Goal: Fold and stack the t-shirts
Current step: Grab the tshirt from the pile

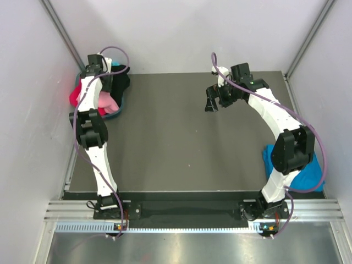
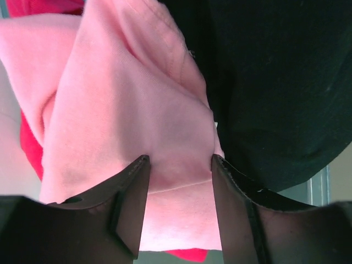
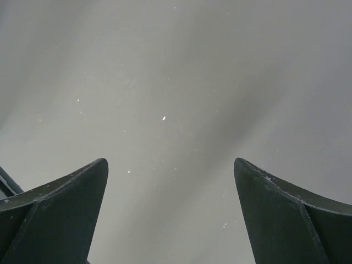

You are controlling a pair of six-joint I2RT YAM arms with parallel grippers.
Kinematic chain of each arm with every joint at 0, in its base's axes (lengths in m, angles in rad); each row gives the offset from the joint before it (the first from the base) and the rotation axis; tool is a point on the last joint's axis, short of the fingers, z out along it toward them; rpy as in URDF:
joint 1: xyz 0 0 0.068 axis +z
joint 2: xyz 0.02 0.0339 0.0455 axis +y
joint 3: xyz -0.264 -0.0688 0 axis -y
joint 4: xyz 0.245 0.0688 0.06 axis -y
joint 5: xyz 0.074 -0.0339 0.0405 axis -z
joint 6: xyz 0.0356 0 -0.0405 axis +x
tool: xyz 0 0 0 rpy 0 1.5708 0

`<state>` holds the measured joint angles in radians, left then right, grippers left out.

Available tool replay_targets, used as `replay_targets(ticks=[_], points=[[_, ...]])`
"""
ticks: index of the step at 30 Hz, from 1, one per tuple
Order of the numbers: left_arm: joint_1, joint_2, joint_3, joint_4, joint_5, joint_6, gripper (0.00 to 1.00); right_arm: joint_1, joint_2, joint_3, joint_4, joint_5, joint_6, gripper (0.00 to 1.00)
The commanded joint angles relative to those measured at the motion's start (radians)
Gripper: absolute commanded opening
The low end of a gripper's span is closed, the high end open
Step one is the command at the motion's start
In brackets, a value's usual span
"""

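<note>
A pile of t-shirts lies at the far left of the dark mat: a light pink one, a black one and a red one. My left gripper reaches down onto this pile. In the left wrist view its jaws stand open, straddling a fold of the pink t-shirt, with the black t-shirt to the right and the red one to the left. A bright blue t-shirt lies at the right edge, behind my right arm. My right gripper is open and empty above bare mat.
A teal edge shows under the right side of the pile; it is the rim of a bin. Grey walls stand close on the left, right and back. The dark mat spans the middle.
</note>
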<state>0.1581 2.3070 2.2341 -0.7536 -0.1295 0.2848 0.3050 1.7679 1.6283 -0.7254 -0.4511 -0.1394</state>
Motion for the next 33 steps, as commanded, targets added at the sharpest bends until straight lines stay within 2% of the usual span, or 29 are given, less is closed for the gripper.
replay_targets(ticks=[1, 7, 10, 11, 12, 15, 20, 27, 33], points=[[-0.005, -0.021, -0.021, 0.033, -0.019, 0.025, 0.53, 0.006, -0.041, 0.010, 0.023, -0.028, -0.016, 0.96], [-0.011, -0.024, -0.034, 0.023, -0.007, 0.042, 0.44, 0.008, -0.035, 0.002, 0.026, -0.038, -0.014, 0.95], [-0.014, -0.027, -0.034, 0.026, -0.004, 0.042, 0.18, 0.008, -0.032, 0.002, 0.029, -0.041, -0.012, 0.95], [-0.012, -0.027, -0.033, 0.028, -0.002, 0.045, 0.02, 0.006, -0.031, 0.004, 0.027, -0.043, -0.014, 0.95], [-0.014, -0.031, -0.033, 0.028, -0.005, 0.044, 0.00, 0.006, -0.031, 0.007, 0.029, -0.044, -0.014, 0.95], [-0.018, -0.058, -0.036, 0.028, 0.002, 0.031, 0.00, 0.008, -0.036, 0.010, 0.030, -0.044, -0.017, 0.94], [-0.066, -0.201, -0.047, 0.060, -0.001, 0.019, 0.00, 0.006, -0.051, 0.022, 0.017, -0.054, -0.075, 0.89], [-0.257, -0.360, 0.042, 0.129, -0.065, 0.050, 0.00, 0.008, -0.044, 0.122, -0.042, -0.032, -0.198, 0.88], [-0.452, -0.484, 0.021, 0.255, -0.065, 0.146, 0.00, 0.006, -0.091, 0.084, 0.003, -0.021, -0.198, 0.86]])
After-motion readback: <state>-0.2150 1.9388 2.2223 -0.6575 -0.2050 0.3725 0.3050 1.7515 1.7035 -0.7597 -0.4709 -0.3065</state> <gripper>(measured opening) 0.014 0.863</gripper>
